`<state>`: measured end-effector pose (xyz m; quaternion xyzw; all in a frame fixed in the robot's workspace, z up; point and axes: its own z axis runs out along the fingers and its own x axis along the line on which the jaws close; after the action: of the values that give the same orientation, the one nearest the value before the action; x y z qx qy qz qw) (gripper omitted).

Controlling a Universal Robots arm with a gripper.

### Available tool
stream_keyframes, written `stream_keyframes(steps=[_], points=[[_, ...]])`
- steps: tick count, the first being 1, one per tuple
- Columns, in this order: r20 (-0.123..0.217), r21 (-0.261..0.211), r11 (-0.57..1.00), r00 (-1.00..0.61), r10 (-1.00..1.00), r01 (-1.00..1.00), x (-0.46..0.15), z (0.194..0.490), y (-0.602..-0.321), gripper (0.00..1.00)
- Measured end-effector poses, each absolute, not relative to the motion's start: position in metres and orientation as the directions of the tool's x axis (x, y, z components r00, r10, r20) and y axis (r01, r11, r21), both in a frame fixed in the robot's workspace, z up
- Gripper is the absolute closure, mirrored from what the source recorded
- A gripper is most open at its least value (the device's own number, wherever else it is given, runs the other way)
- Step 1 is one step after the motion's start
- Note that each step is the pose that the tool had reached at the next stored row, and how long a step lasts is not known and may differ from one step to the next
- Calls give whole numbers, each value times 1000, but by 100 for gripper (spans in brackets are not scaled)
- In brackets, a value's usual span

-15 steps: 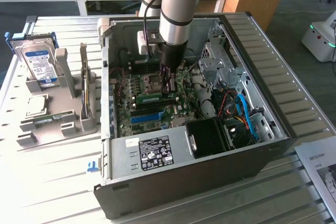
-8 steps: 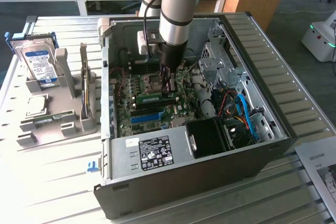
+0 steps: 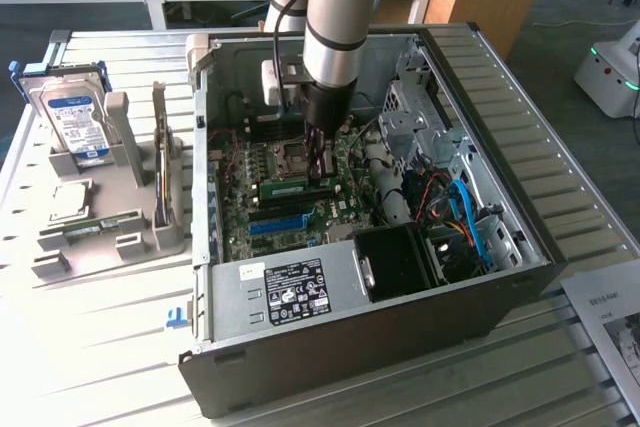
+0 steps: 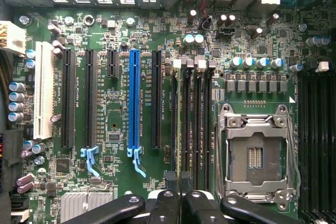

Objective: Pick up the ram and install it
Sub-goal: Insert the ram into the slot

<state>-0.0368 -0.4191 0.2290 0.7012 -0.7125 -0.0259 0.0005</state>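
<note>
The ram [image 3: 290,187] is a green stick with a white label, lying along the motherboard's memory slots inside the open computer case [image 3: 520,147]. My gripper [image 3: 318,169] reaches straight down into the case and is shut on the stick's top edge. From the wrist, the ram [image 4: 179,129] appears edge-on as a thin line running away from my gripper [image 4: 181,203], in line with the black memory slots [image 4: 197,124]. I cannot tell whether it is pushed fully into a slot.
The bare CPU socket [image 4: 257,156] lies beside the slots, and a blue expansion slot [image 4: 134,103] on the other side. At the exterior view's left, a grey rack [image 3: 120,237] holds a blue-labelled hard drive [image 3: 72,117] and another green stick [image 3: 160,167] on edge. Cables and drive cages [image 3: 420,117] crowd the case.
</note>
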Motion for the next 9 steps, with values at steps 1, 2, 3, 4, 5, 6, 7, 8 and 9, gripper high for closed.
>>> stream_keyframes(steps=[1,2,3,4,5,6,7,8,9], points=[[-36,38,15,-17,-999,-999,-37,229,-419,88],[-36,38,15,-17,-999,-999,-37,229,-419,88],[-36,38,15,-17,-999,-999,-37,229,-419,88],[-36,38,15,-17,-999,-999,-37,228,-419,88],[-36,38,15,-17,-999,-999,-37,228,-419,88],[-36,38,15,-17,-999,-999,-37,228,-419,88],[-35,38,15,-17,-999,-999,-37,228,-419,88],[-36,38,15,-17,-999,-999,-37,228,-419,88],[-36,38,15,-17,-999,-999,-37,228,-419,88]])
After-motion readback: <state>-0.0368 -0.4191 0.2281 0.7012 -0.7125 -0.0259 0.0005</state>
